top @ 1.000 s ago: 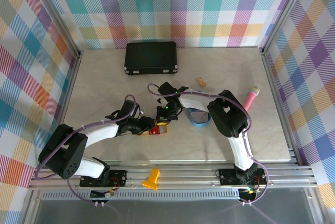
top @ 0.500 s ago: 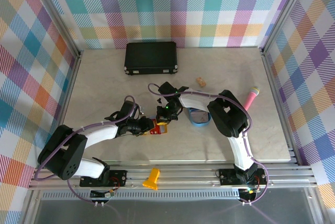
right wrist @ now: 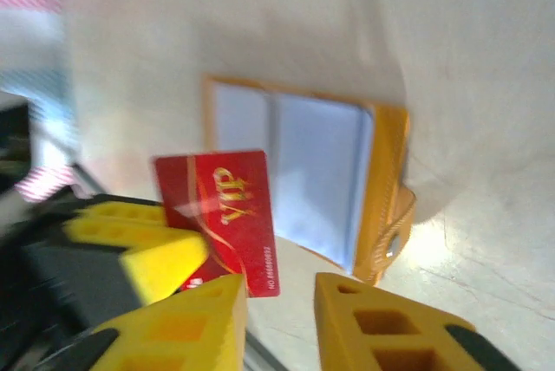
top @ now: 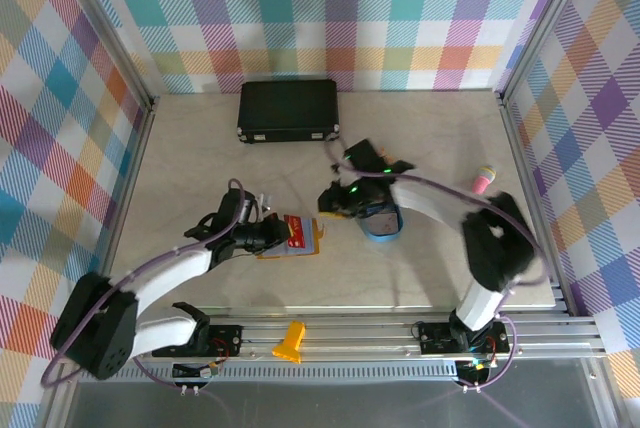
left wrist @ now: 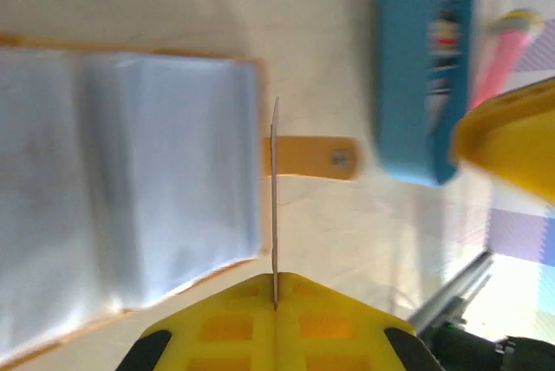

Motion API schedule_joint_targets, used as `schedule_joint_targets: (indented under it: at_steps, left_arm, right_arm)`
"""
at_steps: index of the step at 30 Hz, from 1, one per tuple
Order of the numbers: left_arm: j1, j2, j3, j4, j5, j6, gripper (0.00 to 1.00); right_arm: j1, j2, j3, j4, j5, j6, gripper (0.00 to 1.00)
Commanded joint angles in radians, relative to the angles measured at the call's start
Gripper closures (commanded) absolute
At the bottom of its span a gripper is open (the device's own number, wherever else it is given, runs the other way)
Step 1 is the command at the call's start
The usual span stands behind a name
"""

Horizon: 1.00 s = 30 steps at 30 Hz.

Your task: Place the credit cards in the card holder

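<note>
The left claw (top: 276,236) is closed on a red card (top: 295,232) and holds it by one long edge. In the left wrist view the card (left wrist: 275,189) is seen on its edge and looks like a thin line, pinched between the yellow fingers (left wrist: 347,332). The yellow wallet (top: 300,252) lies open on the table (top: 200,168), directly under the card. Its light blue pockets (left wrist: 130,189) face up, and its snap tab (left wrist: 308,156) points to 3 o'clock, toward the blue tray (top: 385,222). The right claw (top: 332,204) hovers at about 1 o'clock from the wallet, open and holding nothing.

I judge that the step in hand is to pass the red card to the right claw. The card now stands at a slant to the pockets, so the right wrist should afterwards tilt it down until it lies nearly flat. Then the free edge should meet the mouth of a pocket; I cannot tell on which side the mouth opens. The push should be slow and straight. The wallet looks light and may slip away, so the left claw could press on the snap tab to hold it. The right claw should let go only when most of the card is inside.
</note>
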Motion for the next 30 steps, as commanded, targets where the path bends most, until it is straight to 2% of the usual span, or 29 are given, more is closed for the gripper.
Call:
schedule_joint_targets:
  at_steps: [1, 4, 7, 16, 23, 30]
  left_arm:
    - [-0.007, -0.113, 0.044, -0.006, 0.034, 0.006, 1.0]
    - [-0.007, -0.165, 0.072, 0.038, 0.081, -0.042, 1.0]
    - [-0.017, -0.185, 0.1, 0.112, 0.129, -0.101, 1.0]
    - [-0.064, -0.178, 0.126, 0.287, 0.181, -0.22, 1.0]
    - [-0.083, -0.168, 0.122, 0.305, 0.183, -0.227, 1.0]
    - [-0.086, -0.164, 0.109, 0.322, 0.185, -0.227, 1.0]
  right_arm:
    - [-0.058, -0.154, -0.063, 0.102, -0.149, -0.081, 0.68]
    - [-0.06, -0.226, -0.091, 0.097, -0.214, -0.122, 0.65]
    - [-0.06, -0.246, -0.121, 0.145, -0.291, -0.089, 0.64]
    - [-0.05, -0.213, -0.152, 0.258, -0.41, -0.002, 0.62]
    - [-0.048, -0.216, -0.177, 0.361, -0.453, 0.071, 0.7]
    - [-0.049, -0.222, -0.202, 0.46, -0.491, 0.143, 0.74]
